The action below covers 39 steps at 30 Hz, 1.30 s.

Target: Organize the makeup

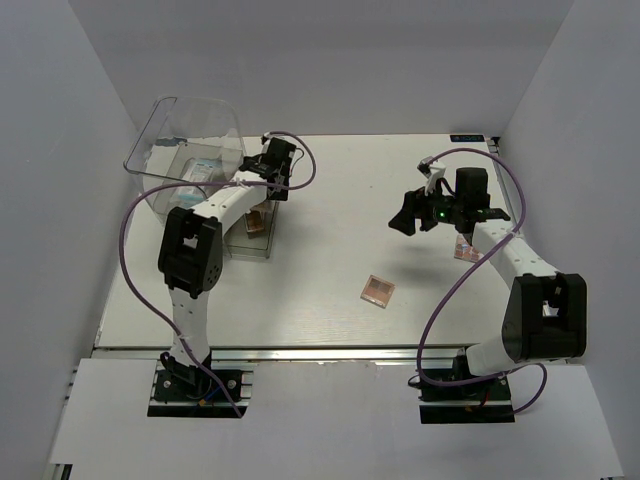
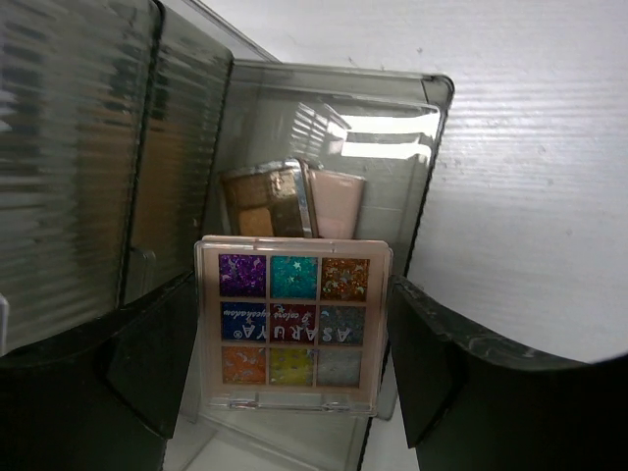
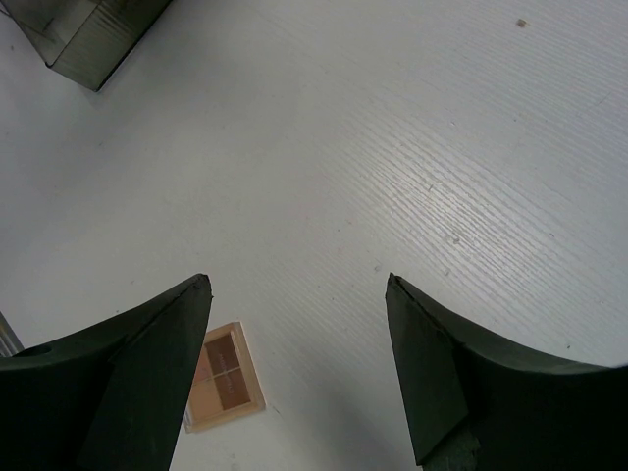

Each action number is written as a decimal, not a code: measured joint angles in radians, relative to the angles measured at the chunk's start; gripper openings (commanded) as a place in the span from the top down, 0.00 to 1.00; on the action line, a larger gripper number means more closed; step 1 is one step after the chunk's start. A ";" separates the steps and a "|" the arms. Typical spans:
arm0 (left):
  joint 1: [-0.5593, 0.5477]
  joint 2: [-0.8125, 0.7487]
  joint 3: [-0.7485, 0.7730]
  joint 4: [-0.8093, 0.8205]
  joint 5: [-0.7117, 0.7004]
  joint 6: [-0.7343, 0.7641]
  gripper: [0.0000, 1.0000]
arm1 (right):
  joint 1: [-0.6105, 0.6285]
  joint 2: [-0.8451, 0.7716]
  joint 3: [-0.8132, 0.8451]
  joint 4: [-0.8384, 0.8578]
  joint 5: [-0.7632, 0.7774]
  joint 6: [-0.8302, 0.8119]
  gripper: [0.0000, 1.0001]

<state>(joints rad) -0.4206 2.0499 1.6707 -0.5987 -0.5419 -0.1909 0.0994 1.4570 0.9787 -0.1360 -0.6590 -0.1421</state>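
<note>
Partway: compacts (image 2: 294, 201) slotted in organizer (image 2: 437, 118), left end effector (image 2: 292, 285) straddles glitter palette (image 2: 292, 329) (grip unclear), right end effector (image 3: 298, 278) spread empty, square palette (image 1: 378, 290) plus pinkish compact (image 1: 466, 250) loose on worktop (image 1: 330, 200).

Bright, even, diffuse light from above; grey walls (image 1: 80, 150) and light table (image 1: 300, 300), neither near overexposure. Faint, soft shadows under the arms (image 1: 215, 210) only. Glare streaks on the clear bin (image 1: 190, 125) and on the organizer (image 2: 343, 123) back wall. Palette (image 2: 292, 324) in sharp focus. Left fingers (image 2: 78, 392) and right fingers (image 3: 98, 383) dark, underexposed, soft at the frame bottom. Table grain crisp in the right wrist view.
</note>
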 measured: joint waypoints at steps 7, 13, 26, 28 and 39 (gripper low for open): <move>0.001 0.056 0.074 -0.010 -0.053 0.015 0.12 | 0.000 -0.007 0.000 -0.035 0.000 -0.032 0.22; 0.003 0.066 0.092 -0.022 -0.052 0.019 0.04 | 0.000 -0.007 0.002 -0.072 -0.010 -0.079 0.22; 0.008 -0.026 0.008 0.065 0.231 -0.051 0.77 | 0.018 0.014 0.103 -0.487 -0.164 -0.641 0.37; 0.007 -0.112 -0.083 0.098 0.332 -0.080 0.60 | 0.042 0.015 0.079 -0.562 -0.139 -0.757 0.25; -0.005 -0.593 -0.480 0.251 0.536 -0.230 0.39 | 0.454 -0.133 -0.256 -0.346 0.280 -0.473 0.11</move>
<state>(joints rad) -0.4255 1.4567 1.1908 -0.3473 -0.0059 -0.4210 0.5537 1.3239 0.7223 -0.4816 -0.3786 -0.6151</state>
